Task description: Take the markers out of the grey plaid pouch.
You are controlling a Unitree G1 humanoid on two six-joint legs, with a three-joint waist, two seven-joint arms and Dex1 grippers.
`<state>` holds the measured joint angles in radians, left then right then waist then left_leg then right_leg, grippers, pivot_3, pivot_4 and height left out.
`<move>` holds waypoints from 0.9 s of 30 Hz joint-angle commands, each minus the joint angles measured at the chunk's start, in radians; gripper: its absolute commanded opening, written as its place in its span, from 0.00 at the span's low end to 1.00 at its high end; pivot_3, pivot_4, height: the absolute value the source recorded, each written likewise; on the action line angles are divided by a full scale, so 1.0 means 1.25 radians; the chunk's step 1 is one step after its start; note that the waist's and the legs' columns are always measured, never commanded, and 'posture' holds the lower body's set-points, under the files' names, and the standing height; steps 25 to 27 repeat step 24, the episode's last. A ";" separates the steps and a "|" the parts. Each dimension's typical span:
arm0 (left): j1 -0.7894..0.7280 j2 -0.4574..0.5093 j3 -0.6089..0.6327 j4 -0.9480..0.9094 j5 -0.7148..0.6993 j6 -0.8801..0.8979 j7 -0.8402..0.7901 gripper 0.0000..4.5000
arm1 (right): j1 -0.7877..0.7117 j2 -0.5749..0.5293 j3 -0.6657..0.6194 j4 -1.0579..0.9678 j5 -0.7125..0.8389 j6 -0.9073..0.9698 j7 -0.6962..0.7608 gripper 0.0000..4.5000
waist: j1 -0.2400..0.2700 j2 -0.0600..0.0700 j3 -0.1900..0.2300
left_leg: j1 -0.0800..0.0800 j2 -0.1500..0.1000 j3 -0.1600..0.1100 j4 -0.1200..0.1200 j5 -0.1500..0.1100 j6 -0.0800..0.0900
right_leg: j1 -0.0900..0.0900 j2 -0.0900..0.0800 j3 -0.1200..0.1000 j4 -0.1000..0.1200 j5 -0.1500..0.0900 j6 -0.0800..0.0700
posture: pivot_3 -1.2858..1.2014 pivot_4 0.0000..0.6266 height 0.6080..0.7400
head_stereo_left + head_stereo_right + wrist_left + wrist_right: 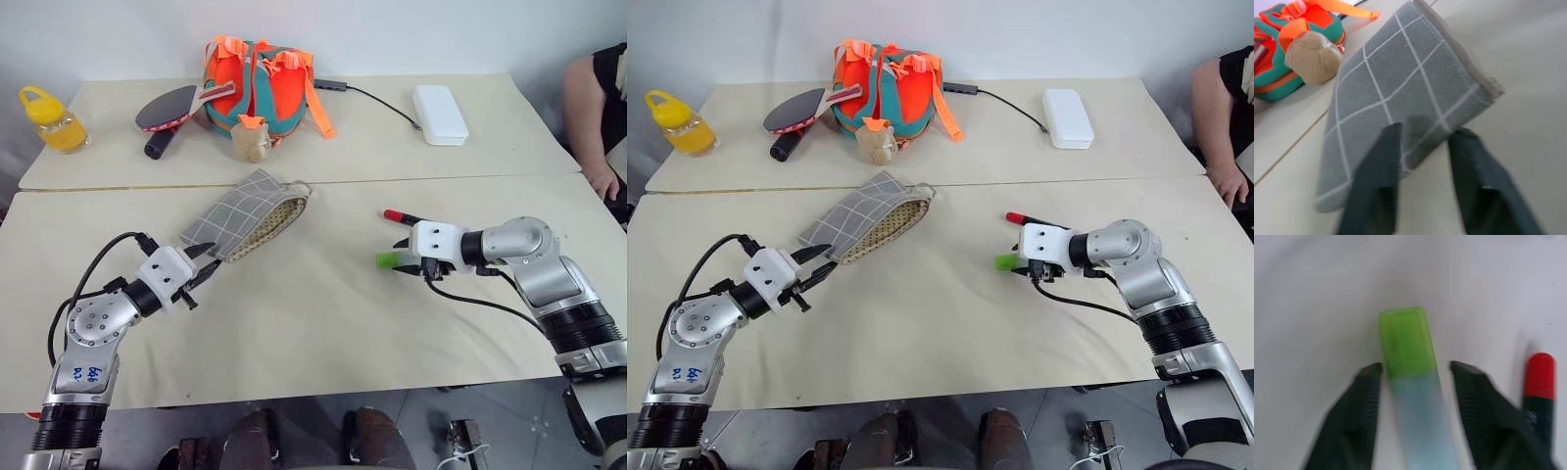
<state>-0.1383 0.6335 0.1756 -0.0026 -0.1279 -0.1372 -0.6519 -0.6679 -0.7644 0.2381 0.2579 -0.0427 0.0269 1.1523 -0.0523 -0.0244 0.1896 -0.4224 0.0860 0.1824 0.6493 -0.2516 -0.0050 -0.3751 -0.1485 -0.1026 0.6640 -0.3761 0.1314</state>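
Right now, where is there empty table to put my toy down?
Bare patches: between the grey plaid pouch and the markers, and the near table edge. Crowded: the far side around the orange-and-teal bag and paddle.

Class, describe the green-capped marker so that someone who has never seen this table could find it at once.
Start at the near cream table and find the right gripper on its right side. The green-capped marker lies on the table between that gripper's open fingers, with a second marker just beside it. Its bright green cap and pale translucent body set it apart from that dark, red-capped neighbour.
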 commanded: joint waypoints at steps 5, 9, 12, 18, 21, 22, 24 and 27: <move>0.129 0.012 0.105 -0.161 -0.216 0.148 -0.074 0.84 | 0.090 0.095 -0.200 -0.123 0.280 0.139 -0.028 1.00 | -0.002 0.000 0.000 | 0.000 0.000 -0.001 -0.001 0.000 0.000 | 0.000 0.000 0.000 -0.001 0.000 0.000 | 0.52 0.24 1.00; 0.195 -0.010 0.158 -0.236 -0.320 0.262 -0.039 0.84 | 0.191 0.139 -0.260 -0.203 0.327 0.130 -0.088 1.00 | 0.006 0.000 0.000 | 0.000 0.000 -0.002 0.000 0.000 0.000 | 0.001 0.000 0.000 -0.001 0.000 0.000 | 0.52 0.24 1.00; 0.222 -0.036 0.198 -0.279 -0.398 0.343 0.008 0.84 | 0.282 0.178 -0.290 -0.273 0.356 0.106 -0.125 1.00 | 0.017 -0.001 -0.001 | 0.000 0.000 -0.004 0.000 0.000 0.000 | 0.003 0.000 -0.001 -0.002 0.000 0.000 | 0.52 0.24 1.00; 0.277 -0.070 0.233 -0.310 -0.366 0.346 0.071 0.84 | 0.423 0.183 -0.324 -0.290 0.312 -0.032 -0.164 1.00 | 0.020 -0.001 -0.001 | 0.000 -0.001 -0.004 0.000 0.000 0.000 | 0.003 0.000 -0.001 -0.002 0.000 0.000 | 0.52 0.24 1.00; 0.298 -0.082 0.245 -0.274 -0.344 0.310 0.068 0.84 | 0.468 0.169 -0.328 -0.247 0.271 -0.122 -0.164 1.00 | 0.017 -0.001 -0.001 | 0.001 -0.001 -0.004 0.000 0.000 0.000 | 0.003 0.000 -0.001 -0.002 0.000 0.000 | 0.52 0.24 1.00; 0.308 -0.084 0.248 -0.261 -0.335 0.296 0.063 0.84 | 0.479 0.164 -0.336 -0.232 0.271 -0.137 -0.165 1.00 | 0.016 -0.001 -0.001 | 0.001 -0.001 -0.003 0.000 0.000 0.000 | 0.003 0.000 -0.001 -0.002 0.000 0.000 | 0.52 0.24 1.00; 0.319 -0.084 0.245 -0.243 -0.315 0.274 0.053 0.84 | 0.484 0.157 -0.346 -0.209 0.278 -0.153 -0.166 1.00 | 0.016 -0.001 -0.001 | 0.001 -0.001 -0.003 0.000 0.000 0.000 | 0.003 0.000 -0.001 -0.002 0.000 0.000 | 0.52 0.24 1.00; 0.319 -0.084 0.245 -0.243 -0.315 0.274 0.053 0.84 | 0.484 0.157 -0.346 -0.209 0.278 -0.153 -0.166 1.00 | 0.016 -0.001 -0.001 | 0.001 -0.001 -0.003 0.000 0.000 0.000 | 0.003 0.000 -0.001 -0.002 0.000 0.000 | 0.52 0.24 1.00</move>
